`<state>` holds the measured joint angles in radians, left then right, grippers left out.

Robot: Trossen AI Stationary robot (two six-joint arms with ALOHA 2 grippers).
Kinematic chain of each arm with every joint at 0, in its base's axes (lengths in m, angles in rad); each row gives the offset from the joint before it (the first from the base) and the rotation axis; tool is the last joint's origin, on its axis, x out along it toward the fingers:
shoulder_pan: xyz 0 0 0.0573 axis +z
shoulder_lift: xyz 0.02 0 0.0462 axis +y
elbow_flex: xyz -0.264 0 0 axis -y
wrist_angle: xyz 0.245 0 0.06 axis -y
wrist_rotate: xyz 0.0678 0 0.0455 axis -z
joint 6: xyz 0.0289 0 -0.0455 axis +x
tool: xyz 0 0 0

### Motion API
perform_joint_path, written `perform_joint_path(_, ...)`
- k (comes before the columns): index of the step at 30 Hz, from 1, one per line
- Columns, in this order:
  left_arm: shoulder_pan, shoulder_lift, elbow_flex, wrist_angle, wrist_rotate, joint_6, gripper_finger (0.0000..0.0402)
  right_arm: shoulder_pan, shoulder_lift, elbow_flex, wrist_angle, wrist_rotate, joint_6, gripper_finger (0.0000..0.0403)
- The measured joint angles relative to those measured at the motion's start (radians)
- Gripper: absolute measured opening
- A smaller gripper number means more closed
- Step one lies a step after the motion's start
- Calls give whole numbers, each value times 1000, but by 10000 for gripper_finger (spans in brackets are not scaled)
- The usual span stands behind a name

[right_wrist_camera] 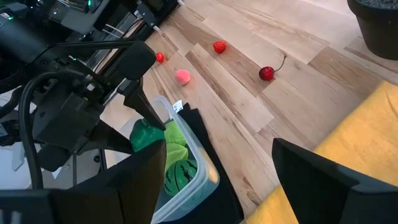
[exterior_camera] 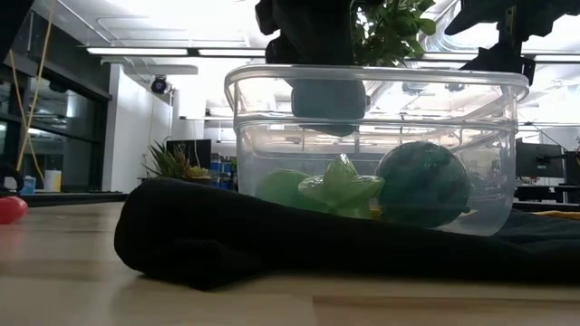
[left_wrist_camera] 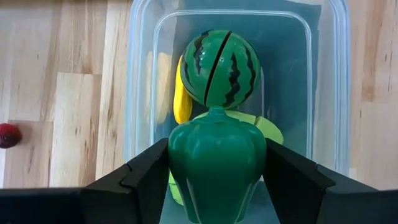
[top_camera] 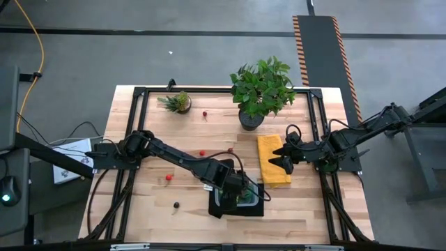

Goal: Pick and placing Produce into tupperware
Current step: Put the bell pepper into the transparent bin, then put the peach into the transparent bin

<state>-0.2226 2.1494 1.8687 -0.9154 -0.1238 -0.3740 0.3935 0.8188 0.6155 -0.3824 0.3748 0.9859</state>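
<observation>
Our left fingers (left_wrist_camera: pixel 214 186) grip a glossy green plastic pepper (left_wrist_camera: pixel 216 163) directly above the clear rectangular tupperware (left_wrist_camera: pixel 144 81), so release means straight down; our right fingers (top_camera: pixel 285 161) wait wide over yellow cloth (top_camera: pixel 269 147).

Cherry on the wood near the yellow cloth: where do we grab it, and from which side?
Probably the round red body of the cherry, coming straight down from above. Its thin stem sticks out sideways and looks too slender to pinch, and bare table surrounds it.
</observation>
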Motion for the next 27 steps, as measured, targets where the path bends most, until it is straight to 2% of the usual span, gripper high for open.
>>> perform_joint_path(6,0,0,0,0,0,0,221,0,0,0,0,0,2,282)
perform_joint_path(13,0,0,0,0,3,2,266,0,0,0,0,0,3,282)
perform_joint_path(16,0,0,0,0,3,2,272,0,0,0,0,0,3,282)
perform_joint_path(20,0,0,0,0,2,3,254,0,0,0,0,0,3,282)
perform_joint_path(27,0,-4,0,-6,14,3,180,0,0,0,0,0,3,282)
